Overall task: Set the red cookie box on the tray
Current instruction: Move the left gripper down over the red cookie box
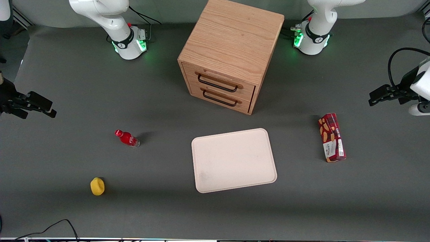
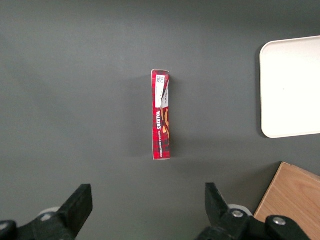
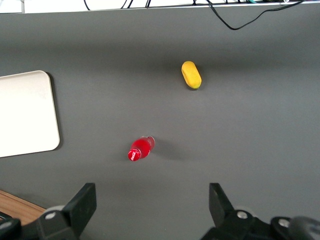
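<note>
The red cookie box [image 1: 332, 137] lies on its narrow side on the grey table, beside the tray [image 1: 234, 160] toward the working arm's end. It is dark red with cookie pictures and a white label patch. The tray is pale cream-pink, flat and bare. My gripper [image 1: 375, 97] hangs above the table near the working arm's end, farther from the front camera than the box and apart from it. In the left wrist view the gripper [image 2: 147, 195] is open with nothing between its fingers, and the cookie box [image 2: 160, 115] lies ahead of it, with a corner of the tray [image 2: 292, 90] to one side.
A wooden two-drawer cabinet [image 1: 231, 53] stands farther from the front camera than the tray. A small red bottle [image 1: 127, 138] and a yellow object [image 1: 97, 186] lie toward the parked arm's end.
</note>
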Tool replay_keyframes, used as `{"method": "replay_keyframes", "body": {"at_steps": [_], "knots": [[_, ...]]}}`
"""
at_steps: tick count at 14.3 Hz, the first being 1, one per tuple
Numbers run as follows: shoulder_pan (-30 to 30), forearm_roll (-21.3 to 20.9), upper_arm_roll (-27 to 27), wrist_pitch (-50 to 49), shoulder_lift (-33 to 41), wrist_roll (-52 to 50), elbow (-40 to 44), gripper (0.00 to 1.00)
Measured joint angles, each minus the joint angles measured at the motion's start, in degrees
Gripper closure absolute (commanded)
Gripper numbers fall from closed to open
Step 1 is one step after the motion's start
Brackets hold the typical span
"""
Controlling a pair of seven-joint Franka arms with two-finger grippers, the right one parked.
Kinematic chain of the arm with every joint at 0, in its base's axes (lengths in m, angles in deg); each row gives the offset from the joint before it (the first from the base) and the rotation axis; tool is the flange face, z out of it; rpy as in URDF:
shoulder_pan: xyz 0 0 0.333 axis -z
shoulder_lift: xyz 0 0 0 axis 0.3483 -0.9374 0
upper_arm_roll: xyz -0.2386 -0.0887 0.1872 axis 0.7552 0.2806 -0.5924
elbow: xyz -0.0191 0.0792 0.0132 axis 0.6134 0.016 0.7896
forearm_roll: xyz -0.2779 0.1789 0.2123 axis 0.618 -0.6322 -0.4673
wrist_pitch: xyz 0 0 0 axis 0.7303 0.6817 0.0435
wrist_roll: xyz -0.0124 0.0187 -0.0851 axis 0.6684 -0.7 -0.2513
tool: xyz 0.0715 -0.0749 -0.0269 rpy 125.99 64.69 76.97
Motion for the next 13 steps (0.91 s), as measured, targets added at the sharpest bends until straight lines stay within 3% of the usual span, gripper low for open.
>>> {"method": "replay_keyframes", "body": {"at_steps": [13], "knots": [[-0.03, -0.04, 0.03, 0.36, -4.79, 0.07, 0.67, 0.00]]}}
